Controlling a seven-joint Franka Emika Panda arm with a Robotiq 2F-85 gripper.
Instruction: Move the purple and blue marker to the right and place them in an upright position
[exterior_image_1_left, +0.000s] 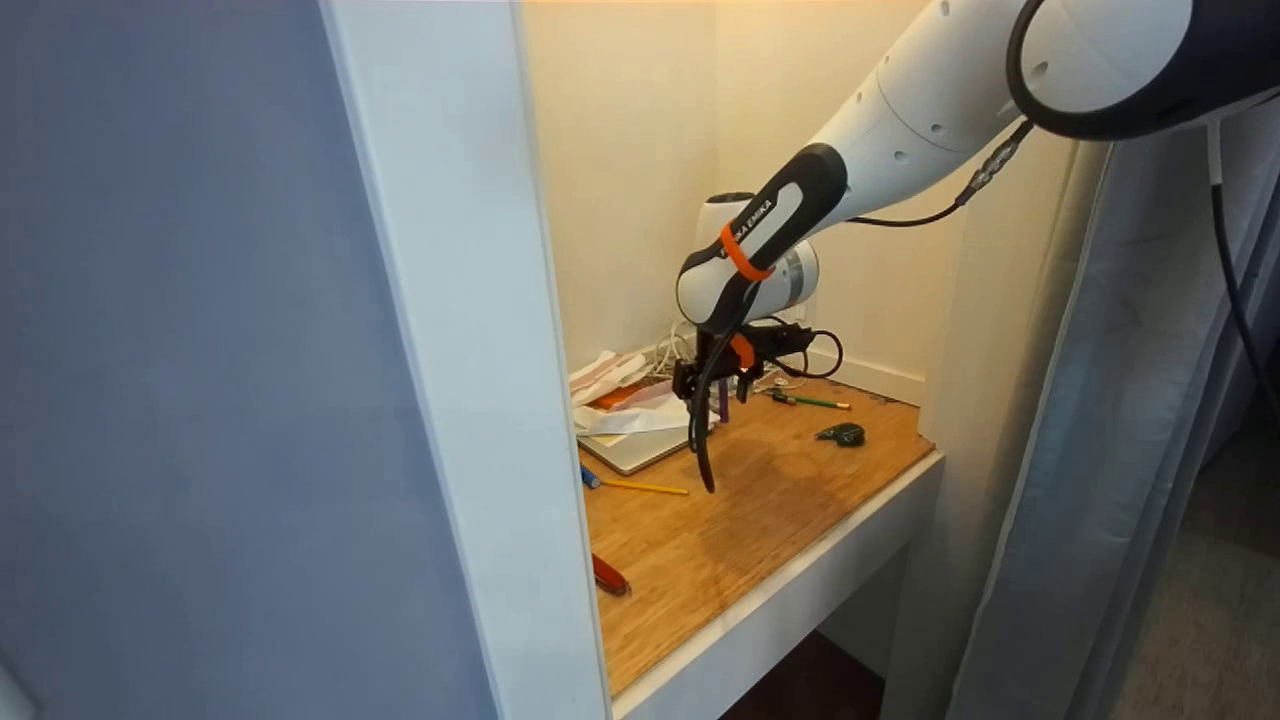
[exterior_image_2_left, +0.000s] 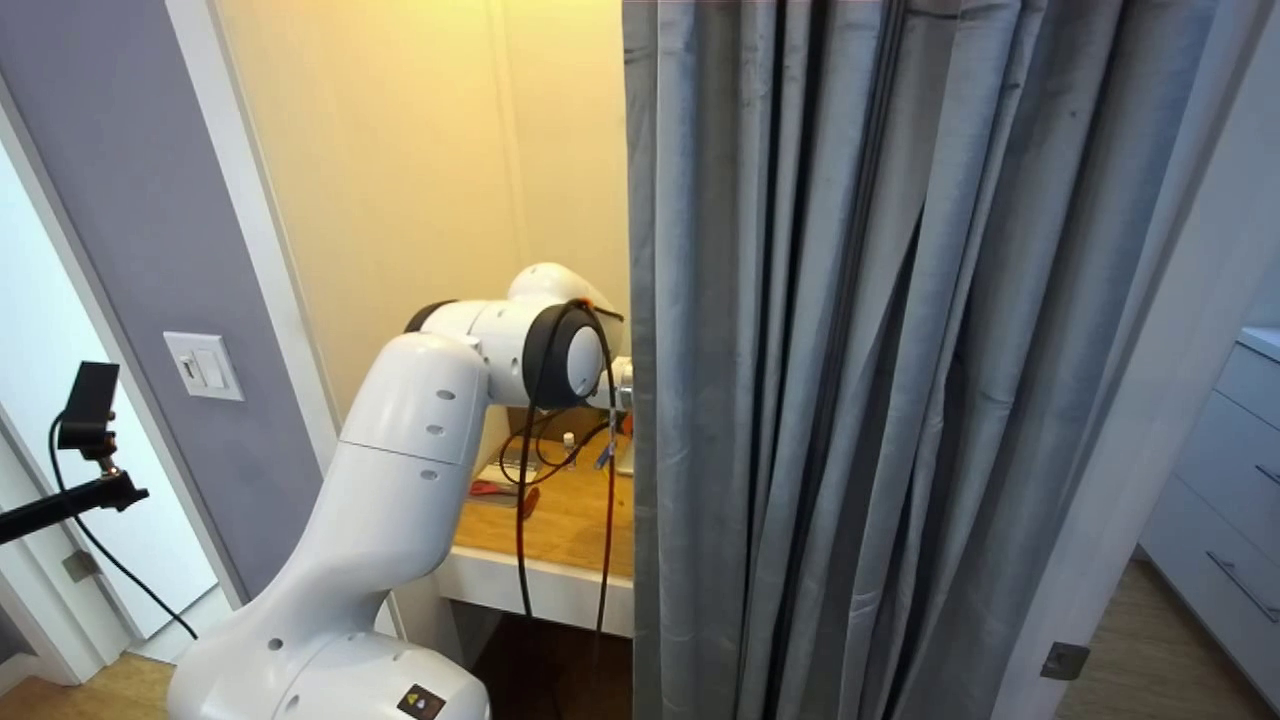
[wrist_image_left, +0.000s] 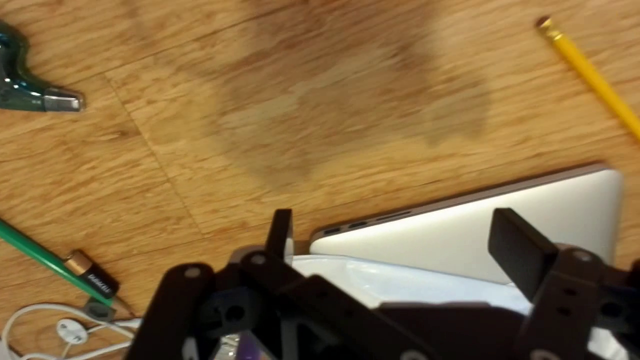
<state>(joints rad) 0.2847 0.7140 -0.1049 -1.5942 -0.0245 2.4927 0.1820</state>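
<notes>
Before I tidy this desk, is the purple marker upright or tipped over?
Upright: in an exterior view, the purple marker shows as a vertical stick.

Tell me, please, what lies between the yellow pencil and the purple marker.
In the wrist view, some wooden desktop, a silver laptop and a white sheet lie between the yellow pencil and the purple marker; the gripper hides part of the stretch.

Seemingly a home office: wooden desktop (exterior_image_1_left: 680, 560), laptop (wrist_image_left: 430, 240), 2 pencils (wrist_image_left: 590, 74), gray curtain (exterior_image_2_left: 860, 360), light switch (exterior_image_2_left: 204, 366).
</notes>
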